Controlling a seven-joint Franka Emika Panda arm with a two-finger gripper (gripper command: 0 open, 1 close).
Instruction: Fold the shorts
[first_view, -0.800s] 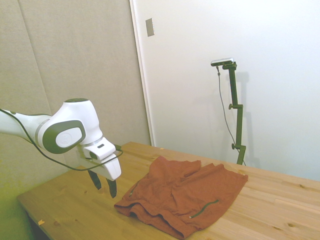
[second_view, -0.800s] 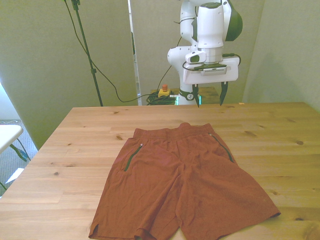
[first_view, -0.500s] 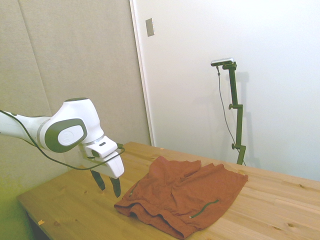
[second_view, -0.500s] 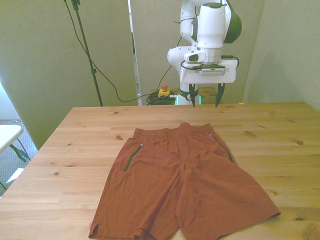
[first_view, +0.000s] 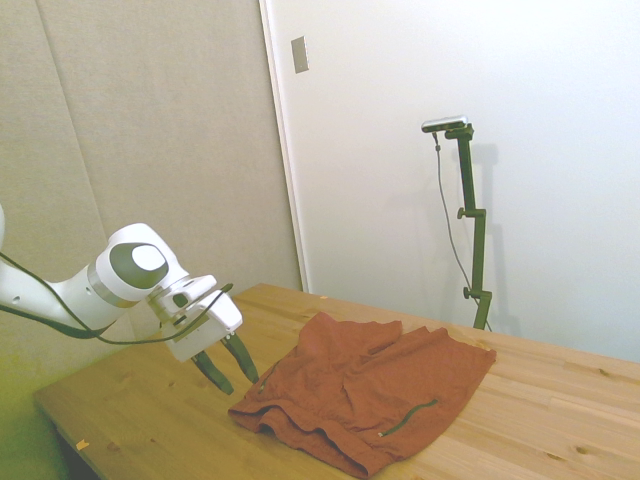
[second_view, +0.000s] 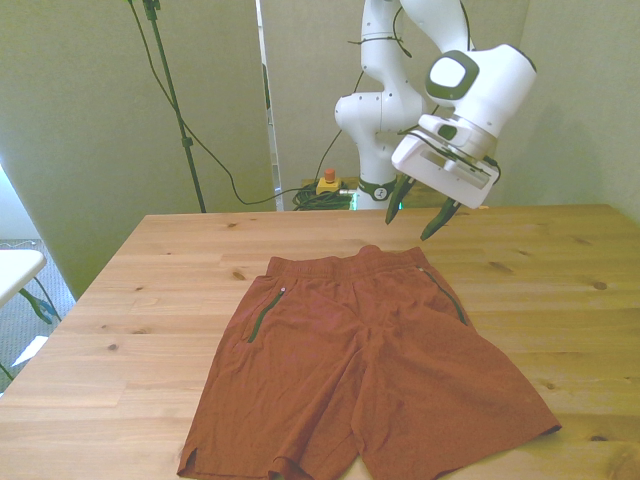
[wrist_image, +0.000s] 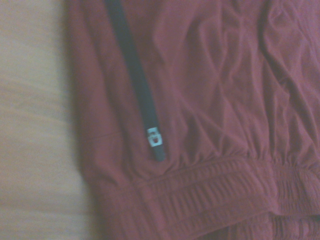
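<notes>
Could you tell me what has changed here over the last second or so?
The gripper has tilted from pointing straight down to slanting toward the waistband corner of the shorts, dropping lower. Its fingers stay open, holding nothing. The shorts lie flat, unmoved, on the table.

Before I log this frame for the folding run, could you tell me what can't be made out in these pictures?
- Shorts, front view: the leg hem near the front view's left runs to the picture's bottom edge, so its lowest part is cut off.
- Shorts, side view: some of the cloth is hidden behind raised folds.
- Wrist view: only the waistband corner and one zip show, blurred.
- Gripper: open above the table; its height over the cloth is unclear.
</notes>
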